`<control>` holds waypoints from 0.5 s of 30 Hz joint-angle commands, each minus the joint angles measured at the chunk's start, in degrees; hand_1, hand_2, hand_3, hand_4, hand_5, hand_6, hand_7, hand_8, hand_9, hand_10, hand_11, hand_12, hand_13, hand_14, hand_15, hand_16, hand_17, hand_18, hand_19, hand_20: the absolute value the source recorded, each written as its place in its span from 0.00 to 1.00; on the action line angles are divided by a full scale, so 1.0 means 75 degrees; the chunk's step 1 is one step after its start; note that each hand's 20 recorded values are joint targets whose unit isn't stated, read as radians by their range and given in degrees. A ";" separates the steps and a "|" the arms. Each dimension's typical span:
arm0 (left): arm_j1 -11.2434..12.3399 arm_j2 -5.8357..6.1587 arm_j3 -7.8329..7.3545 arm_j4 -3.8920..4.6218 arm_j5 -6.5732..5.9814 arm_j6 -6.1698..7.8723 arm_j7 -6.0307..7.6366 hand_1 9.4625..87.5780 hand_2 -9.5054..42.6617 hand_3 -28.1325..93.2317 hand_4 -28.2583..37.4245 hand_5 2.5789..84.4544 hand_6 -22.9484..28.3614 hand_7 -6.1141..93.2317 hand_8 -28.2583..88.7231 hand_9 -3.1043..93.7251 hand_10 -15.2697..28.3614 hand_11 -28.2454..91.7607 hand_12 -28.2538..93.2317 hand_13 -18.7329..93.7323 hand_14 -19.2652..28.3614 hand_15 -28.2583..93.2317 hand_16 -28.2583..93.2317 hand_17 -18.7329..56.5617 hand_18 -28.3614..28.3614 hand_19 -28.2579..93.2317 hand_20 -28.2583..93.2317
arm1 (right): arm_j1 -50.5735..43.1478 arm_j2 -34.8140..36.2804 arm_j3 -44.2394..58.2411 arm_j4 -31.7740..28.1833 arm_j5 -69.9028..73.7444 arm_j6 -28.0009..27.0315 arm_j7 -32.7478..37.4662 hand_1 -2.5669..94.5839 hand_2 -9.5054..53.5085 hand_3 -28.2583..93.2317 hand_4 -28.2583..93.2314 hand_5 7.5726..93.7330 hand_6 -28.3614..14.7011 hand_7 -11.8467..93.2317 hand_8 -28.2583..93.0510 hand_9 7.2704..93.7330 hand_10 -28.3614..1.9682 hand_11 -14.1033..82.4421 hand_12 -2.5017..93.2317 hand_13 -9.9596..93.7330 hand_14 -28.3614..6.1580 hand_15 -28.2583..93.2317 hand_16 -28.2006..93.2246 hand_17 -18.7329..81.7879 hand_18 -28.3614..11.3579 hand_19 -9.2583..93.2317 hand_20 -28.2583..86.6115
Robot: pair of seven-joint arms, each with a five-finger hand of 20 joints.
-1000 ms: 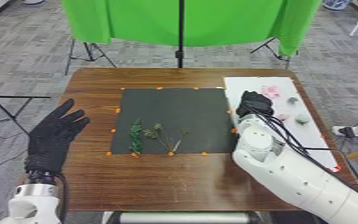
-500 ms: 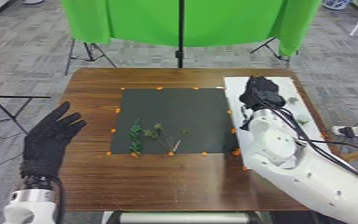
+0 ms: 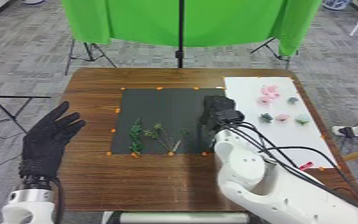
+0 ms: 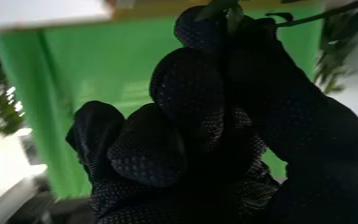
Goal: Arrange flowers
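Dark mat (image 3: 158, 102), landmark; items from near to far.

Item: red piece (image 3: 306, 165), right of the mat, level with just beyond its near edge.

Item: left hand (image 3: 49, 131), left of the mat; fingers straight and spread, holding nothing.

Items: leafy green sprig (image 3: 135, 136), on the mat's near left part; budded stems (image 3: 160, 134), just right of it, also on the mat.

Item: right hand (image 3: 217, 107), over the mat's right side. Change: it has come over from the white sheet (image 3: 291, 142) right of the mat, baring the flowers there. Meaning, by judgement: a piece has been picked and is on its way to be placed. Fingers: closed, tips and thumb pinching green leaf (image 4: 218, 7); the rest loosely curled.

Items: pink blooms (image 3: 270, 92) and gray-green head (image 3: 302, 119), right of the mat, likely stock for later.

Item: green cloth (image 3: 238, 25), beyond the mat's far edge.
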 commanded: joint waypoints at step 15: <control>0.0087 -0.0201 -0.0081 -0.0031 0.0141 -0.0086 -0.0324 0.20 0.36 0.86 0.12 0.45 0.64 0.18 0.17 0.42 0.82 0.47 0.34 0.40 0.95 0.67 0.18 0.14 0.91 0.64 0.44 | -0.0311 -0.0731 -0.0179 0.0482 -0.0376 -0.0874 0.0590 0.59 0.00 0.86 0.00 0.94 0.54 0.31 0.34 0.90 0.56 0.69 0.31 0.86 0.55 0.92 0.38 0.62 0.00 1.00 0.80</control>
